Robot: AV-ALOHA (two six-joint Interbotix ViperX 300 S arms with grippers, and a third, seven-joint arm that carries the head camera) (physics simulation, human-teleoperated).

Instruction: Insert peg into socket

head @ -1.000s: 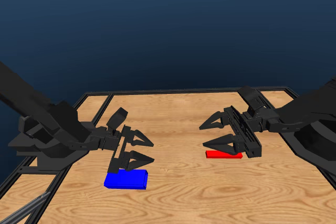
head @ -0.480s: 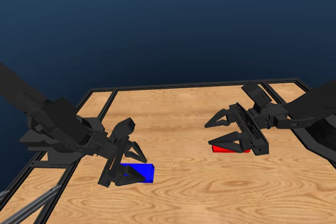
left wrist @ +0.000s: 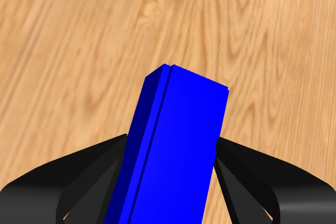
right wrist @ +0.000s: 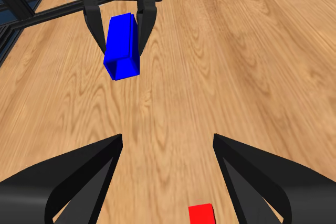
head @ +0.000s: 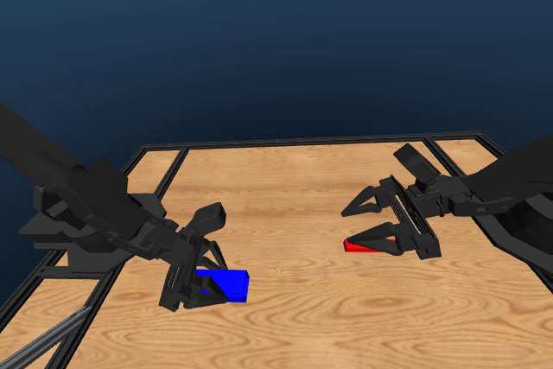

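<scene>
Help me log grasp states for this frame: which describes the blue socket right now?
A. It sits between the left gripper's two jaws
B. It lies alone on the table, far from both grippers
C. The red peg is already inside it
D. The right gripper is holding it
A: in the left wrist view the socket fills the gap between the left gripper's jaws, a jaw at each side; the peg lies apart under the open right gripper.

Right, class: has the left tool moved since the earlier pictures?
Yes. Judged against the socket, the left tool has come down from above it, and its jaws now straddle it.
</scene>
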